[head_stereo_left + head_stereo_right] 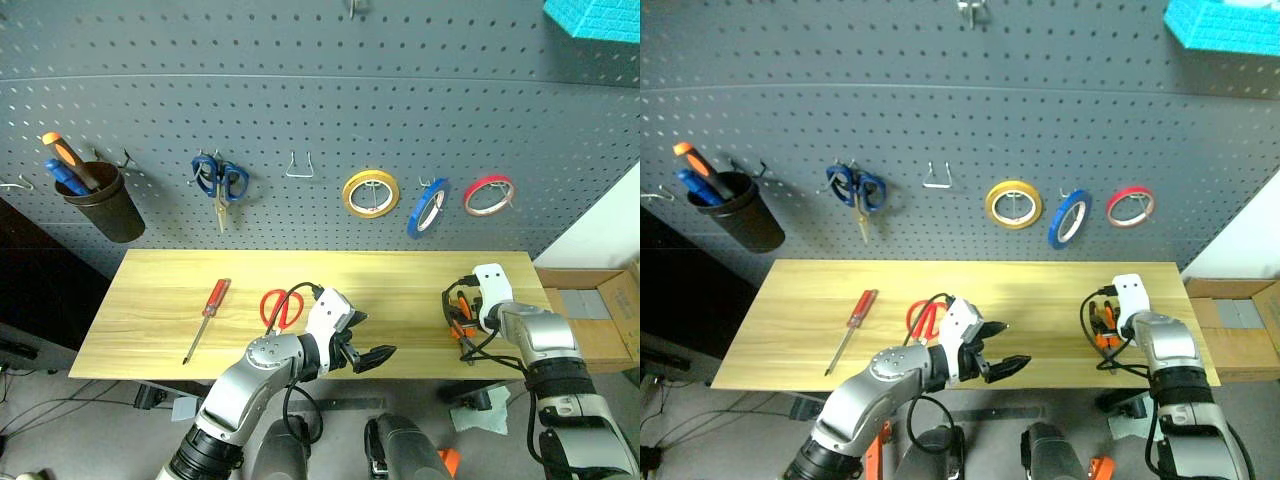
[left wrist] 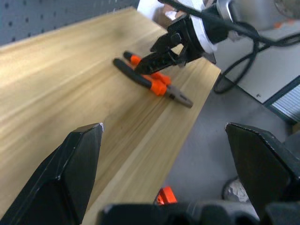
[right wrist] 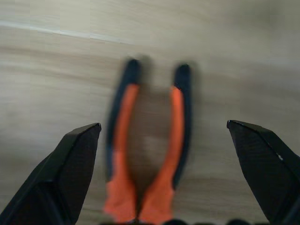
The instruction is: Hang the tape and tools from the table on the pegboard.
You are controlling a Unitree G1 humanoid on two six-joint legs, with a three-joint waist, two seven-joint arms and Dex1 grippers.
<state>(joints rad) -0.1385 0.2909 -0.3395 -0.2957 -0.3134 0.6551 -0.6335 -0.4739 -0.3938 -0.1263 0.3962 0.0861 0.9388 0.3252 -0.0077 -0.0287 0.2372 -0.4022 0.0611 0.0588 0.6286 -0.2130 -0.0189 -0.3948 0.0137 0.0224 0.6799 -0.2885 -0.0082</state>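
The orange-and-black pliers [image 3: 123,140] lie near the right end of the table [image 1: 150,290]. My right gripper [image 3: 162,125] hangs open just above them, a finger on either side of the two handles; it is not touching them. The left wrist view shows the same pliers [image 2: 154,82] under that gripper. Red-handled scissors [image 1: 281,308] and a slim red-handled tool [image 1: 207,318] lie on the table's left half. My left gripper [image 1: 368,336] is open and empty over the front middle of the table, just right of the scissors. The blue tape [image 1: 427,207] hangs on the pegboard [image 1: 300,100].
On the pegboard hang a dark cup with tools [image 1: 100,200], blue-handled scissors [image 1: 220,180], a bare hook [image 1: 300,165], a yellow tape ring [image 1: 370,192] and a red tape ring [image 1: 488,195]. A cardboard box [image 1: 600,310] stands off the table's right end.
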